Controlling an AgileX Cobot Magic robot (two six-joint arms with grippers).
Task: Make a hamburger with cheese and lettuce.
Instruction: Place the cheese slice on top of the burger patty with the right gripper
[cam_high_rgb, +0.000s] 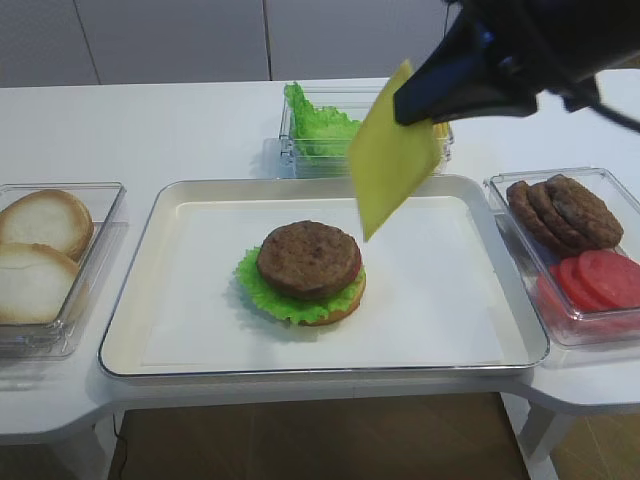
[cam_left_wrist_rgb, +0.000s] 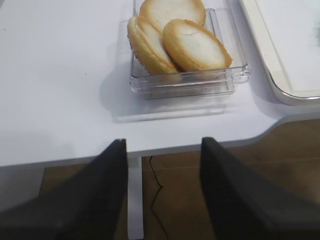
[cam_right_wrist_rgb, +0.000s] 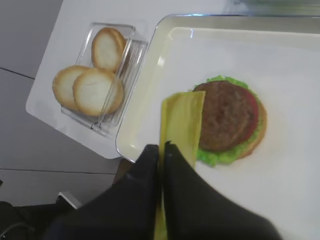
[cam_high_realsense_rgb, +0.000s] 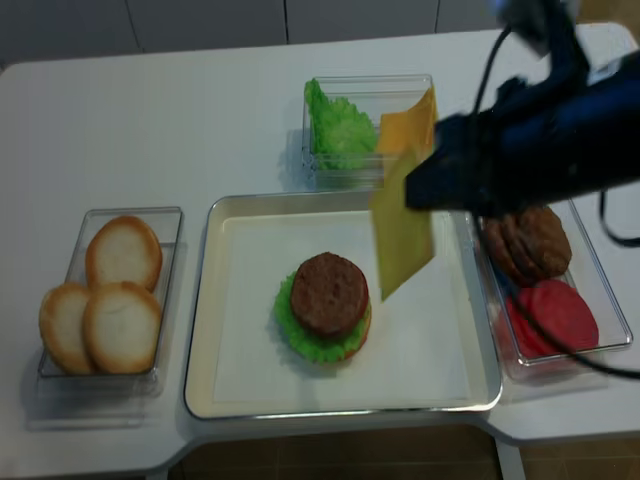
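The hamburger (cam_high_rgb: 308, 272) sits mid-tray: tan bun half, ruffled green lettuce (cam_high_rgb: 262, 293) and a brown patty on top. It also shows in the right wrist view (cam_right_wrist_rgb: 227, 117) and the second high view (cam_high_realsense_rgb: 327, 305). My right gripper (cam_right_wrist_rgb: 162, 146) is shut on the cheese (cam_high_rgb: 392, 152), a yellow square slice hanging tilted in the air above the tray, up and right of the hamburger. The cheese (cam_right_wrist_rgb: 180, 125) hangs beside the patty in the right wrist view. My left gripper (cam_left_wrist_rgb: 162, 142) is open and empty, off the table's front left edge.
A cream tray (cam_high_rgb: 135, 310) holds the hamburger. A clear box of pale buns (cam_high_rgb: 40, 250) stands at the left. A box of bunched green leaves (cam_high_rgb: 315, 125) and more cheese is behind the tray. A box with dark patties (cam_high_rgb: 565, 210) and tomato slices (cam_high_rgb: 600, 280) is at the right.
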